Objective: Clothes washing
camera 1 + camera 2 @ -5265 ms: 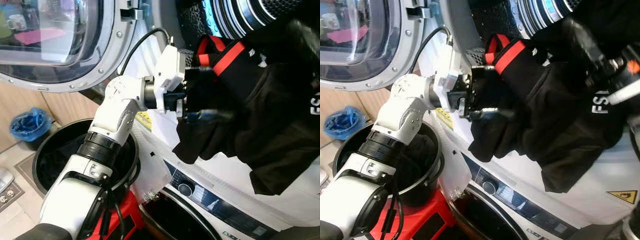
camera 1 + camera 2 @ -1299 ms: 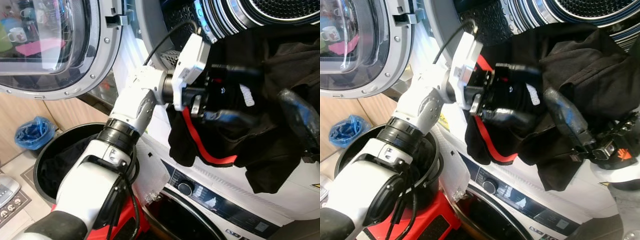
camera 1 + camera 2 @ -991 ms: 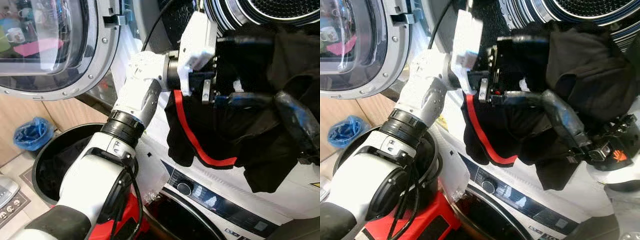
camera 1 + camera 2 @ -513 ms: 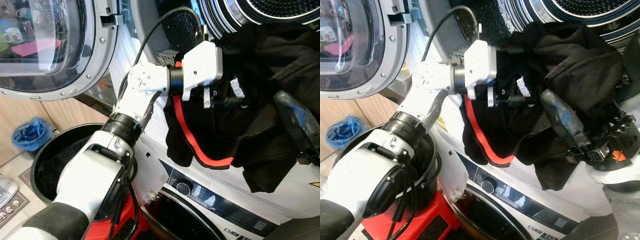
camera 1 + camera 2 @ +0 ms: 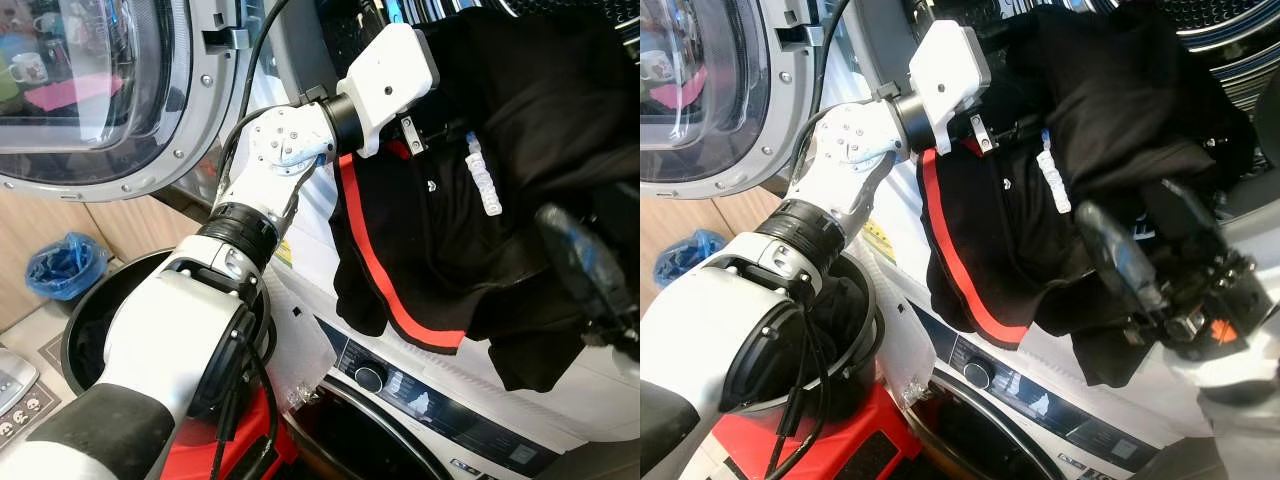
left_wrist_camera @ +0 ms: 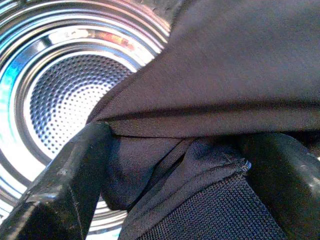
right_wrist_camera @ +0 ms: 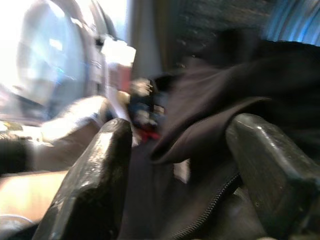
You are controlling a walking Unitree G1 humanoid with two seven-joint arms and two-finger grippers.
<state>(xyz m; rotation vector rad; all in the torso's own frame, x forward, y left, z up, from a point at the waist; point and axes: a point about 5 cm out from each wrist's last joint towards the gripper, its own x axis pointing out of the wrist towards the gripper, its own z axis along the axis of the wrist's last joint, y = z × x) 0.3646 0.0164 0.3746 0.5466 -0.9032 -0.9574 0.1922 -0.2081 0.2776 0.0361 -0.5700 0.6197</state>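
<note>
Black garment point(image 5: 470, 230) hangs at upper right of frame, bunched at the drum point(image 6: 55, 95) mouth. Left claw point(image 6: 175, 150) pinches its fabric; right claw point(image 7: 180, 165) probably spread around a fold. Risk: red-striped tail snags outside, slides back out.

The setting was a home laundry area: stacked front-loading washing machines point(image 5: 450, 400), an open round door point(image 5: 110, 90), a laundry basket point(image 5: 85, 330).
</note>
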